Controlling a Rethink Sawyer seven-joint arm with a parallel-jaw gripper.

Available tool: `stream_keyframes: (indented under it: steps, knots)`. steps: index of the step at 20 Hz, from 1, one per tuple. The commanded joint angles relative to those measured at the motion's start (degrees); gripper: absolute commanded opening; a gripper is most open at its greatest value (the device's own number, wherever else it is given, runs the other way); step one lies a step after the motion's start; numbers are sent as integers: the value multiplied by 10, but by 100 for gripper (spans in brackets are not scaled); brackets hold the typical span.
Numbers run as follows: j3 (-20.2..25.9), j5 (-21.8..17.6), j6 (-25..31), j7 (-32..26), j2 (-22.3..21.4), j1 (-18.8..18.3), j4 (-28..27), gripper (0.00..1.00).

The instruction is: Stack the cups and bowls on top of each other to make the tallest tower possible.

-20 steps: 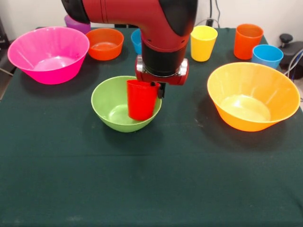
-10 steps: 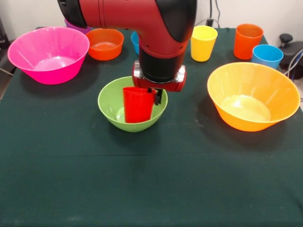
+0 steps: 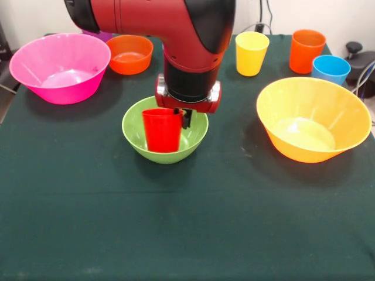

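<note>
Front view: the red and black arm (image 3: 176, 35) comes down over the middle of the counter (image 3: 187, 222), which is covered with a dark green cloth. Its end effector (image 3: 180, 117) is closed on the red cup (image 3: 162, 130), with one black finger (image 3: 186, 118) showing at the right side of the cup's rim. The cup is upright, mouth up, directly below the end effector and inside the green bowl (image 3: 136, 133). Whether the cup's base touches the bowl's floor cannot be told, because the front wall of the bowl hides it.

The green bowl sits on the counter right under the end effector, open side up. To the left of the end effector and farther back is the large pink bowl (image 3: 60, 67), well apart from the green one. Just behind and left of the end effector stands the small orange bowl (image 3: 129, 54), partly beside the arm. A sliver of purple (image 3: 99, 35) shows behind the pink bowl, mostly hidden by the arm.

To the right of the end effector lies the large yellow-orange bowl (image 3: 313, 119), open side up, apart from the green bowl. Behind and right of the end effector stands the yellow cup (image 3: 251, 53), upright. Farther right are the orange cup (image 3: 306, 51) and, just beside it at the counter's edge, the light blue cup (image 3: 330, 69), both upright.
</note>
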Motion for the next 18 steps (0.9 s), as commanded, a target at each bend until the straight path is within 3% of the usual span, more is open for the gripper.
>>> stream_keyframes:
  steps: [1,9,18]
  knots:
    - [3,-32,37,-72,-33,-2,44,0]
    - [3,-22,25,-56,-59,-5,100,0]
    - [9,-20,3,-33,-54,-1,108,0]
